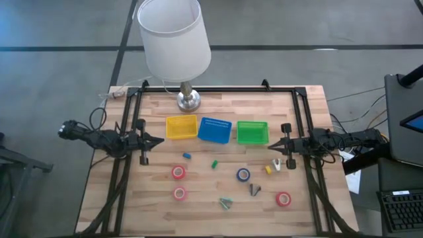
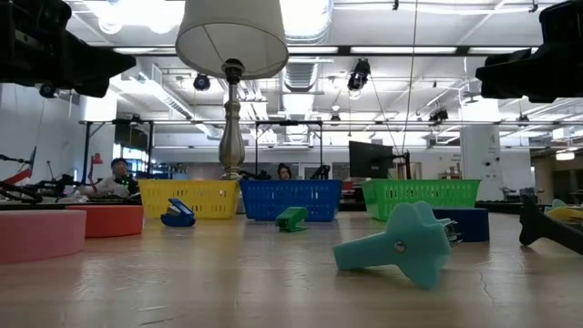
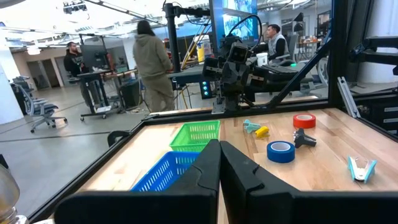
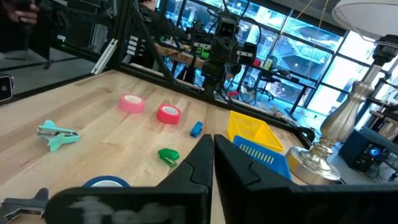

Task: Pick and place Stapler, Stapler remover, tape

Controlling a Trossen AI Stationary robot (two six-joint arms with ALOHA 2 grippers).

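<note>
We see a lamp (image 1: 187, 98) standing at the tabletop's (image 1: 198, 211) far edge, with three baskets (image 1: 216, 130) in a row just before it. Nearer lie four tape rolls (image 1: 178, 172), small staplers (image 1: 214, 164) and staple removers (image 1: 226, 202) scattered between the two arms at either side.

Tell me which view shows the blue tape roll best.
The left wrist view: the blue tape roll sits unobstructed, ring shape clear. High view shows it small; right wrist view only its rim; low view doesn't show it clearly.
</note>
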